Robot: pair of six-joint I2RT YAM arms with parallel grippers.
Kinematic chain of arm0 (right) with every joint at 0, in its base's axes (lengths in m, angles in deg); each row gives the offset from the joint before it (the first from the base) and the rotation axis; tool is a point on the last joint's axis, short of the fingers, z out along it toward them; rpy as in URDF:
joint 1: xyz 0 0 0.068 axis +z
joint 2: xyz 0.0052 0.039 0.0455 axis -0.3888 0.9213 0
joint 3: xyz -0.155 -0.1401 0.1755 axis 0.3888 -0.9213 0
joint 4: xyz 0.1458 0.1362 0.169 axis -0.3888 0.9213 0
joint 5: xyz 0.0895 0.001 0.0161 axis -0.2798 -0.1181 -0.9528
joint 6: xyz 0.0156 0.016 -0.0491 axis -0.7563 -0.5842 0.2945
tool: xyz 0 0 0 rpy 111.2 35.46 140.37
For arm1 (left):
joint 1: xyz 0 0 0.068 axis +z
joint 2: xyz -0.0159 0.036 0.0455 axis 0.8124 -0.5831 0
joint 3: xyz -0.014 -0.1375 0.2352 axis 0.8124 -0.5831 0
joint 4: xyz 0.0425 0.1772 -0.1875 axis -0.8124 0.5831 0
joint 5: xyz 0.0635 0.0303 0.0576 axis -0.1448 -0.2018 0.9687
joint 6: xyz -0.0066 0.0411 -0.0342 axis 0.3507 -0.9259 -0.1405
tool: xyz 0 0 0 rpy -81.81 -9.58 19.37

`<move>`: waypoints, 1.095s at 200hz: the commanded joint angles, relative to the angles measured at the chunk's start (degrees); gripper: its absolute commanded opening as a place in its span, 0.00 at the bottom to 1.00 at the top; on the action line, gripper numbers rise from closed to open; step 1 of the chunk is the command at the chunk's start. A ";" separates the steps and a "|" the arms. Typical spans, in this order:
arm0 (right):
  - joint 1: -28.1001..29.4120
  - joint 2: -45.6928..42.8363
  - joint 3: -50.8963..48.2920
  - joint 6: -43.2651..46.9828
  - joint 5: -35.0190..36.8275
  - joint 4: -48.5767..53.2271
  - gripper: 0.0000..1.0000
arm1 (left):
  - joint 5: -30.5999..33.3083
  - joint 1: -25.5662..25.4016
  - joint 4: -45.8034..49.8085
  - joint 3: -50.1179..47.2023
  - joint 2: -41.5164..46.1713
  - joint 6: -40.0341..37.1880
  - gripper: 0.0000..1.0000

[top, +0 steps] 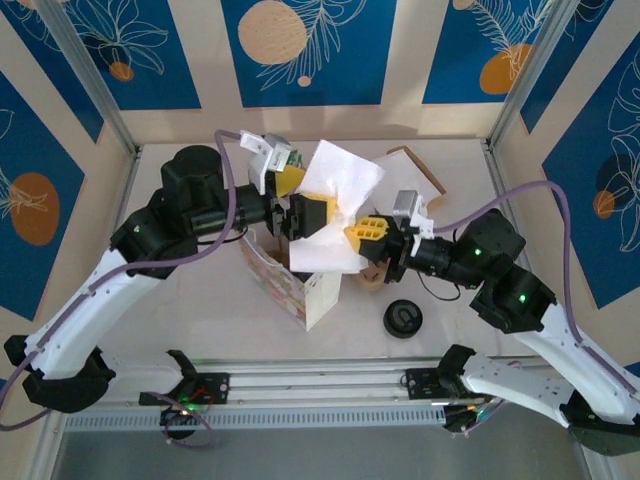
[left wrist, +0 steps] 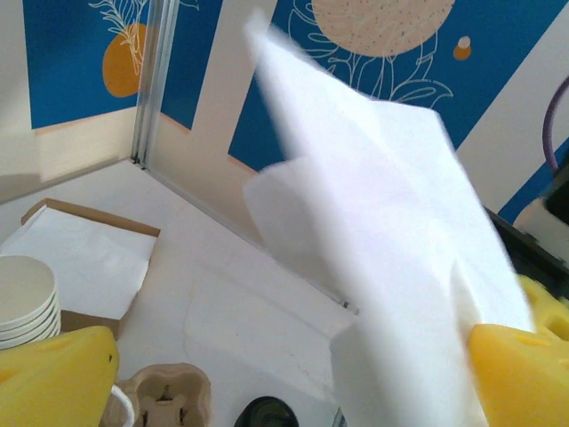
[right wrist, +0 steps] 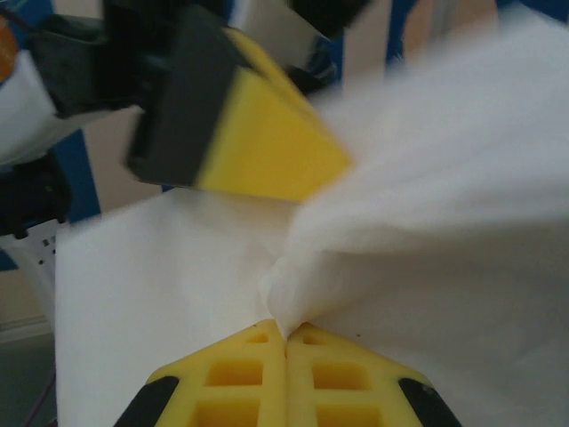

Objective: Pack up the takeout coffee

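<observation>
Pale tabletop (top: 200, 320), walled in cream with blue leaf-print panels (top: 300, 50). The right tool (right wrist: 285, 334) pinches a raised white paper sheet (top: 340, 185) tight. The left tool (top: 303, 200) gapes wide beside it, gripping nothing. The takeout coffee is uncertain: a round black lid (top: 403, 319) sits near the right arm, and I cannot tell whether a cup stands beneath.

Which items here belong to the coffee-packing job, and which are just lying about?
Job: white paper sheet, right tool shut on it, left tool open.
Also job: black lid, stack of lidless cups, pulp cup carrier.
</observation>
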 commanded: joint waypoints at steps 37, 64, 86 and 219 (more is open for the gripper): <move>6.68 2.06 -0.09 10.81 3.66 -4.82 0.00 | -4.42 -0.64 -11.53 -3.90 0.54 9.29 0.92; 7.29 3.30 0.49 12.48 4.54 -4.31 0.00 | -7.74 -0.64 -13.21 -4.17 0.02 11.43 0.85; 7.39 4.05 0.49 13.00 7.53 -4.73 0.00 | -10.13 -0.73 -14.70 -4.67 0.02 12.61 0.85; 7.33 4.55 0.74 12.38 7.55 -5.99 0.00 | -11.08 -1.57 -13.63 -5.40 -0.40 12.82 0.56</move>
